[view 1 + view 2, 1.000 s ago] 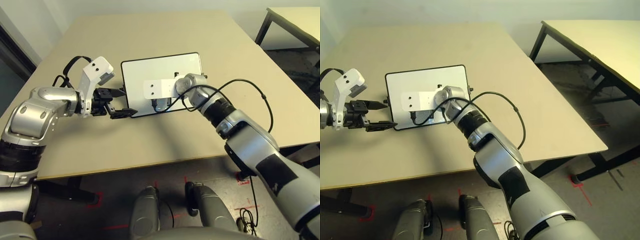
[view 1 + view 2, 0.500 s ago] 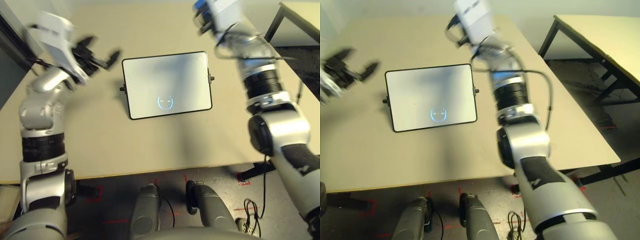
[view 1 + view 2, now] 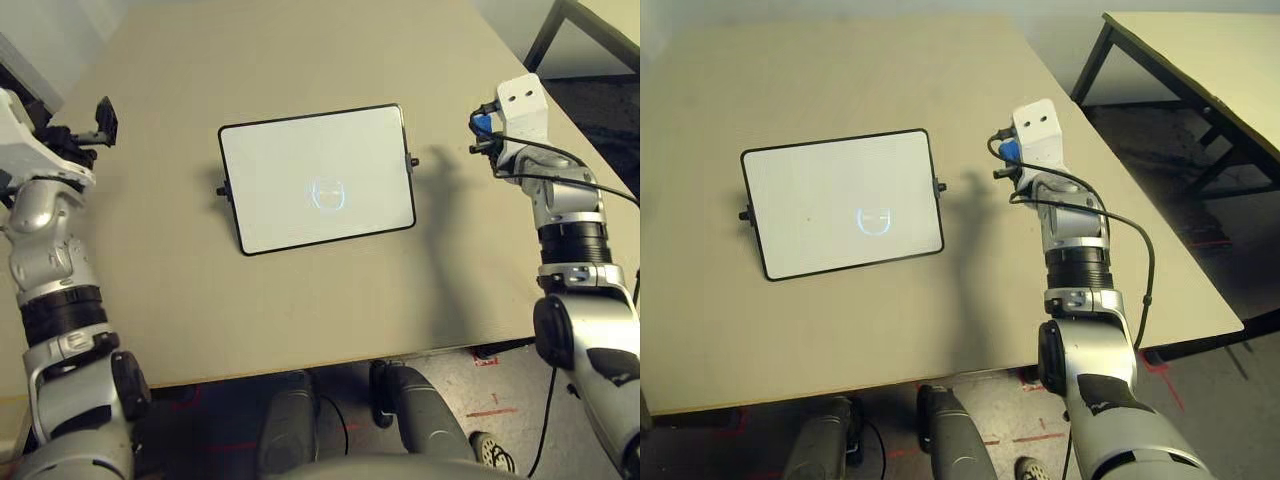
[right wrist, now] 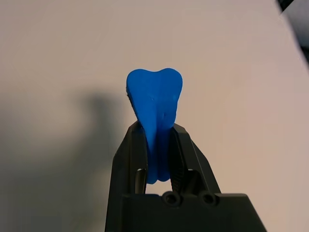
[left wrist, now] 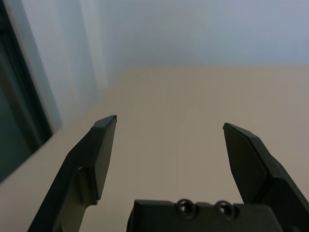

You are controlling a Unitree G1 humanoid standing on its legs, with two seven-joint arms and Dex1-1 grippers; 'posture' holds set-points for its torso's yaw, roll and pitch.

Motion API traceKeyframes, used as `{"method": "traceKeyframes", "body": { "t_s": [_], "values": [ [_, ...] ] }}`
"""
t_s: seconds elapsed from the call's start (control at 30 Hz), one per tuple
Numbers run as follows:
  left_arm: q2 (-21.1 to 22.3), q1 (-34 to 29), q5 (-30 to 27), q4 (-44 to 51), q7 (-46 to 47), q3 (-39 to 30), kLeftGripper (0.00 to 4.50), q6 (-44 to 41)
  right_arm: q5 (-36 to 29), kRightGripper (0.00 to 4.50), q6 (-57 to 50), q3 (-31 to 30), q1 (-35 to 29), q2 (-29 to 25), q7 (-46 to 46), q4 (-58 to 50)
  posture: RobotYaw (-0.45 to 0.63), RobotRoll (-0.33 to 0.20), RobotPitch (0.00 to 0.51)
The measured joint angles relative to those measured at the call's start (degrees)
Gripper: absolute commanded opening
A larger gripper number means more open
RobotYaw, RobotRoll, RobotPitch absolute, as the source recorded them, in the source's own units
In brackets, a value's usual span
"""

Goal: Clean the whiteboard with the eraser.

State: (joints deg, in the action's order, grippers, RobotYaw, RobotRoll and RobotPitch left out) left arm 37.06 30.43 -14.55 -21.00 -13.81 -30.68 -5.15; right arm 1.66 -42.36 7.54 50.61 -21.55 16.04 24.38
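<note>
Your right gripper (image 4: 157, 145) is pinching the eraser (image 4: 154, 104) hard between its two black fingers, so that the bright blue block is bulging above the fingertips and narrowing where they are squeezing it. In the head views you are seeing that same blue bit (image 3: 1007, 152) peeking out beside the white wrist housing, held up above the table to the right of the whiteboard and well apart from it.

Your left gripper (image 5: 169, 145) is standing with its fingers (image 5: 99, 150) spread wide and nothing between them, off at the far left of the table (image 3: 330, 300), also well apart from the board.

You are looking at the whiteboard (image 3: 316, 178) lying flat near the middle of the table, slightly skewed, its glossy white face bordered by a thin black frame with rounded corners and a small black knob on each short side. A faint round reflection is showing near its centre; you cannot make out any drawn mark on it.

You are working over a plain beige tabletop. A second table (image 3: 1200, 60) of the same colour with dark legs is standing to the right, the floor below is showing red tape marks, and a pale wall is rising beyond the table's far left corner.
</note>
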Motion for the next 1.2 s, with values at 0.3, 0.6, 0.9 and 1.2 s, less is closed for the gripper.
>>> {"method": "traceKeyframes", "body": {
  "t_s": [0.3, 0.6, 0.9, 1.2],
  "values": [
    [9.6, 7.2, -8.1, 6.9, -21.1, 11.2, 4.50, -17.5, -2.8, 0.60, -3.6, -17.6, 7.0, -2.6, 19.6, -19.6, -0.02, 0.000, 0.168],
    [24.4, 8.8, -12.5, 15.5, -47.2, 26.2, 4.50, -37.6, -1.0, 0.60, -1.8, -37.4, 7.6, -4.9, 36.3, -24.9, -0.01, 0.000, 0.181],
    [29.0, 6.9, -14.0, 24.9, -54.3, 30.5, 4.50, -47.0, 5.5, 0.60, 6.6, -43.6, 14.7, 2.2, 38.7, -14.5, 0.00, 0.000, 0.190],
    [28.1, 2.3, -14.9, 31.0, -51.5, 29.8, 4.50, -48.8, 10.6, 0.60, 14.1, -44.9, 16.9, 8.4, 38.7, -3.4, 0.03, 0.000, 0.200]
  ]
}}
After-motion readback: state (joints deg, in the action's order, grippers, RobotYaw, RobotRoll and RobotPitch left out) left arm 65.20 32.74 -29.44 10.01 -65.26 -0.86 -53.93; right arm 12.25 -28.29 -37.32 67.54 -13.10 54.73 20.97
